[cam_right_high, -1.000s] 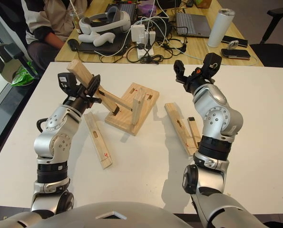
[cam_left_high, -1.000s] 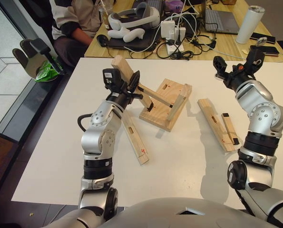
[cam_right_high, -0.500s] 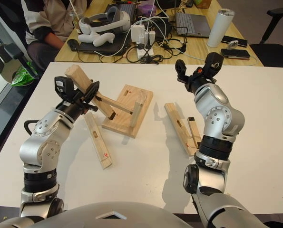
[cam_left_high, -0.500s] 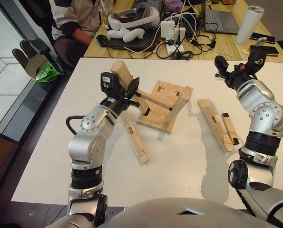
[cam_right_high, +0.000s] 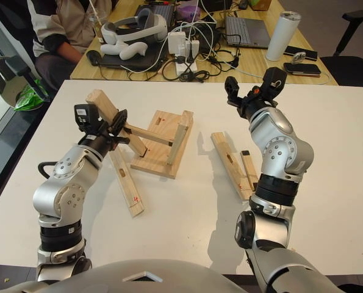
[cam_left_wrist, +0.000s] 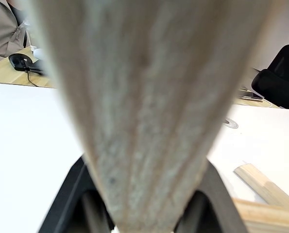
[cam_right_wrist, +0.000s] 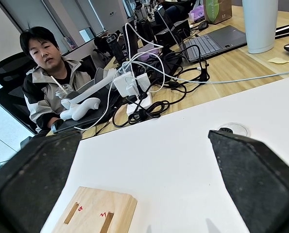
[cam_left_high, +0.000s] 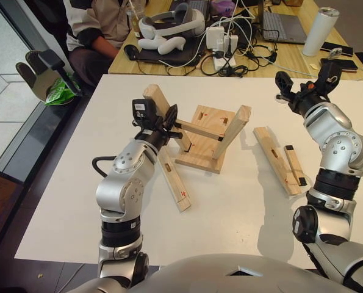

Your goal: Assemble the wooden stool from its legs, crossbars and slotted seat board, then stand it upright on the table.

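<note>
My left gripper [cam_left_high: 163,119] is shut on a wooden leg [cam_left_high: 158,105] that stands tilted at the table's far left. A crossbar [cam_left_high: 199,129] joins this leg to a second leg [cam_left_high: 233,130], and both stand over the slotted seat board [cam_left_high: 201,154] lying on the table. In the left wrist view the held leg [cam_left_wrist: 144,97] sits between the dark fingers [cam_left_wrist: 71,194]. Another leg [cam_left_high: 175,184] lies loose beside the board. At the right lie a slotted piece [cam_left_high: 271,155] and a thin crossbar [cam_left_high: 294,166]. My right gripper [cam_left_high: 303,88] hangs open above the far right corner; the seat board [cam_right_wrist: 93,216] lies to its left.
Behind the white table [cam_left_high: 230,213] stands a wooden desk with a headset [cam_left_high: 169,27], cables, a laptop, a white tumbler [cam_left_high: 318,30] and phones. A person sits at the desk's far left. The table's near half offers free room.
My left gripper has swung the held leg more upright, keeping the joined crossbar and second leg over the seat board, which turned and shifted slightly left and towards me. The right arm has barely moved.
</note>
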Action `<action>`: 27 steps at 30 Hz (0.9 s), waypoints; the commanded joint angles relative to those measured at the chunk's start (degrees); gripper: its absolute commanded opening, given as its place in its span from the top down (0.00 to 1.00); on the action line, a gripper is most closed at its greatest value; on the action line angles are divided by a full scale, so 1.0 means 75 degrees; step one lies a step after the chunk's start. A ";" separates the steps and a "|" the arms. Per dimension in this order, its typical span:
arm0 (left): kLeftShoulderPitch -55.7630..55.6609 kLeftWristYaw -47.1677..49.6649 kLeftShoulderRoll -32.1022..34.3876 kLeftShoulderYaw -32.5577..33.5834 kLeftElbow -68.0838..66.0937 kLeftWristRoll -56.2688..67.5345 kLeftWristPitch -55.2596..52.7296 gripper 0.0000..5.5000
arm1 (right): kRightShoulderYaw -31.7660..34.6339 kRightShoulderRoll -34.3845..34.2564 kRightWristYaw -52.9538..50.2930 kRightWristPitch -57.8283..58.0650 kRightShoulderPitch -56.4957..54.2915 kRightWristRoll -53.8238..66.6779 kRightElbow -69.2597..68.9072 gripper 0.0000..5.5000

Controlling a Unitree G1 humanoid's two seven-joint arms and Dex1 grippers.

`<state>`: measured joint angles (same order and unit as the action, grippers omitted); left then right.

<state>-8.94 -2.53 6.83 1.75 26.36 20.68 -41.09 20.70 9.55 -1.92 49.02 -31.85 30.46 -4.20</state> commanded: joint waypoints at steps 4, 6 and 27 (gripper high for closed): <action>0.0476 0.0075 0.0086 -0.0692 0.0136 -0.0645 0.0150 0.82 | -0.0041 -0.0011 -0.0077 0.0025 0.0047 -0.0028 -0.0140 0.12; 0.0512 0.0100 0.0029 -0.0806 0.0172 -0.0710 0.0198 0.82 | -0.0053 -0.0024 -0.0083 0.0019 0.0056 -0.0032 -0.0146 0.12; -0.0430 0.1131 -0.1778 0.1032 0.0426 0.1111 -0.0596 0.64 | -0.0090 -0.0008 -0.0030 -0.0021 0.0036 -0.0074 -0.0089 0.12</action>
<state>-9.56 3.48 -3.27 6.05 28.37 25.46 -43.72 20.07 9.45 -1.90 48.78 -31.74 30.00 -4.65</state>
